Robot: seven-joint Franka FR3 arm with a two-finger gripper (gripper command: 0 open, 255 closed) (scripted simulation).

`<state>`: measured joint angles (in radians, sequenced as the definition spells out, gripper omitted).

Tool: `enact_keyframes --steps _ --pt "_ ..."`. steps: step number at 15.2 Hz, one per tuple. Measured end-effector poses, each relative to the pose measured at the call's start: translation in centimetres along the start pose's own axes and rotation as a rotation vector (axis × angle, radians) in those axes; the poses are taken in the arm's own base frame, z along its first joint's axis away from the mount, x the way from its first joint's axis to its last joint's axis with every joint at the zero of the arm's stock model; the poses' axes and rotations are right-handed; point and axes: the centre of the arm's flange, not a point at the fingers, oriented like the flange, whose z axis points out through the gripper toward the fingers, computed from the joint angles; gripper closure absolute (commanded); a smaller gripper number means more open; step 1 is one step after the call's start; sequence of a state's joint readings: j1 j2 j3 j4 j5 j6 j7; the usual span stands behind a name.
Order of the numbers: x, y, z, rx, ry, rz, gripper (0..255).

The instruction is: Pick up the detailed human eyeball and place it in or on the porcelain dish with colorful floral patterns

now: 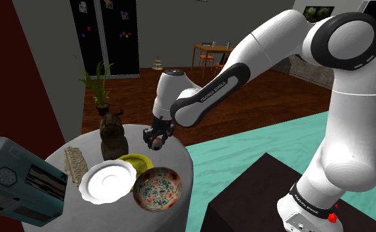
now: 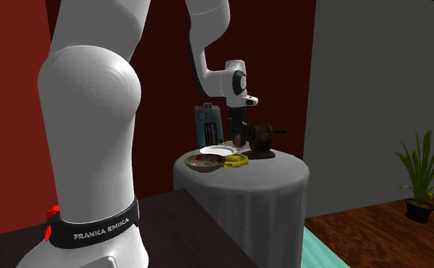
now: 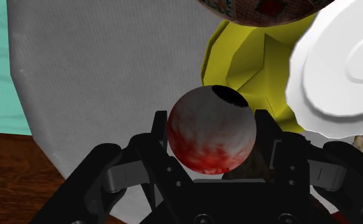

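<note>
One round grey-draped table [image 1: 175,155], wood floor [image 1: 246,105] and teal rug [image 1: 246,161] around it; claw [image 1: 156,140] clamped on bloodshot eyeball [image 3: 211,130] over the cloth, near floral dish [image 1: 157,189].

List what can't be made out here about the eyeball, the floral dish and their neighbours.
Eyeball: underside hidden by the gripper in the wrist view; too small to make out in the second exterior view.
Floral dish: cut off by the frame edge in the wrist view.
Yellow dish: partly covered by the white plate in the wrist view.
Dark figurine: too dim to identify in the shoulder view.
</note>
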<state>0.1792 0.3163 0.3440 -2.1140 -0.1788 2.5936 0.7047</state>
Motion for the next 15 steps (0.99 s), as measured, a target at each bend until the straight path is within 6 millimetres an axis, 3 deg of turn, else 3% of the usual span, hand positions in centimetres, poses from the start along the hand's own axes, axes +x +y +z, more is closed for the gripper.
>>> enact_keyframes --steps 3,13,15 --pt "-0.1 -0.4 -1.2 0.0 0.0 0.0 255" --pt "-11.9 -5.7 -2.6 0.0 -0.001 -0.002 255" --pt "-13.2 -6.5 -2.8 0.0 0.0 -0.002 255"
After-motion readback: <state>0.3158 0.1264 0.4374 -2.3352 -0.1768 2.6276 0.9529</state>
